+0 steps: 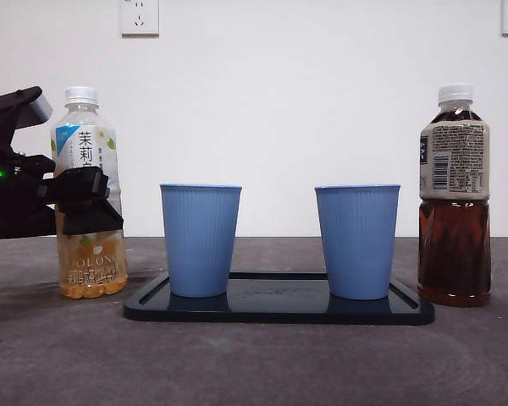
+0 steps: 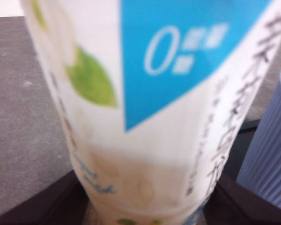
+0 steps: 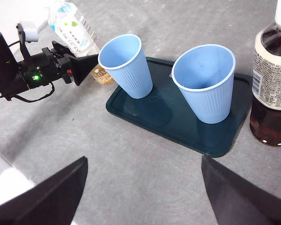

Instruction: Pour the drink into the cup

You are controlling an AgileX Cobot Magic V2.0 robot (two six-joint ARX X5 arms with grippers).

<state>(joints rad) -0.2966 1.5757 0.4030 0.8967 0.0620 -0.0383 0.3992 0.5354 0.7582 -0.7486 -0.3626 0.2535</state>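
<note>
A clear bottle of pale tea (image 1: 89,254) with a white cap stands on the table at the left. My left gripper (image 1: 80,199) has its jaws against both sides of the bottle's middle; the bottle fills the left wrist view (image 2: 154,117). Two empty blue ribbed cups stand upright on a dark tray (image 1: 279,309): the left cup (image 1: 201,239) next to this bottle, the right cup (image 1: 356,241) further off. My right gripper (image 3: 143,197) is open and empty, high above the table's near side, looking down on both cups (image 3: 126,65) (image 3: 206,84).
A bottle of dark tea (image 1: 454,211) with a white cap stands right of the tray, also in the right wrist view (image 3: 271,89). A white wall with sockets (image 1: 140,15) lies behind. Grey table surface (image 3: 107,150) lies before the tray.
</note>
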